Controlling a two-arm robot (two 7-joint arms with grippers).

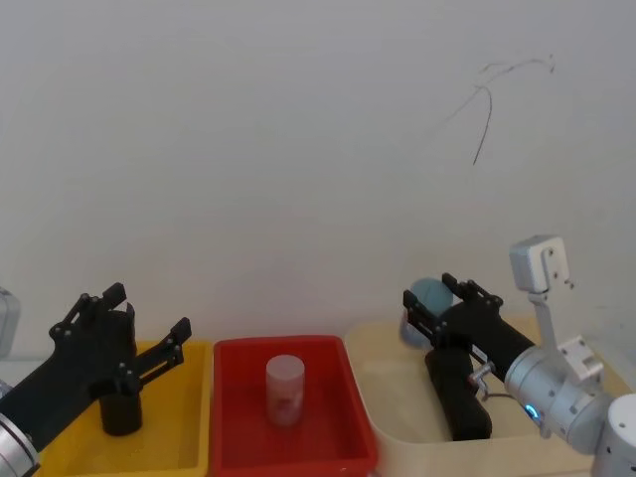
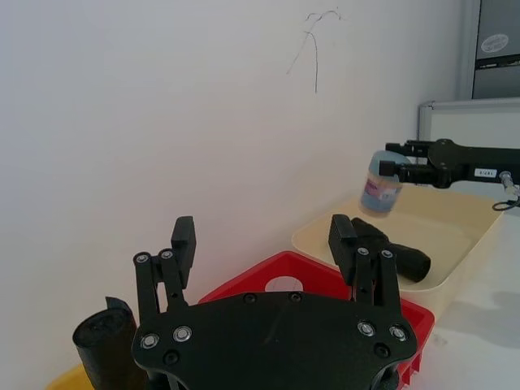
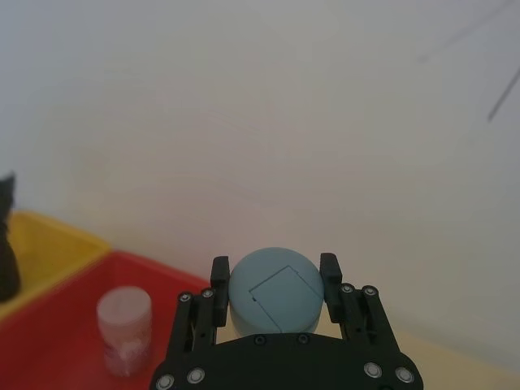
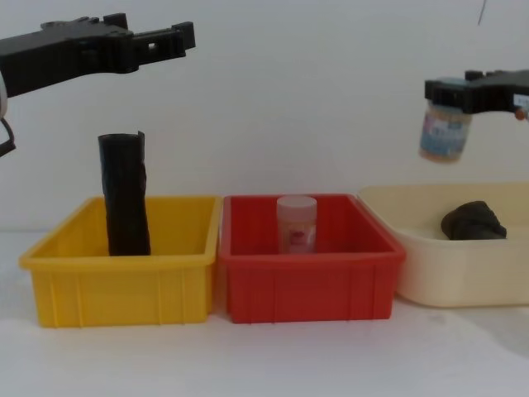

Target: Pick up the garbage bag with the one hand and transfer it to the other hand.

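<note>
Garbage bag (image 4: pixel 125 194) upright in yellow bin (image 4: pixel 124 260), long axis vertical

- Yellow bin (image 4: pixel 124 269): lower left of the chest view.
- Red bin (image 4: pixel 310 273): centre, touching the yellow bin's right side.
- Translucent jar (image 4: pixel 296 223): upright inside the red bin; pale lid.
- Cream tub (image 4: pixel 446 269): lower right, just beside the red bin.
- Blue-lidded bottle (image 4: pixel 444 130): upper right, suspended above the cream tub; printed label.
- White wall (image 1: pixel 248 149): behind all bins; thin dark mark (image 1: pixel 482 119) at upper right of the head view.
</note>
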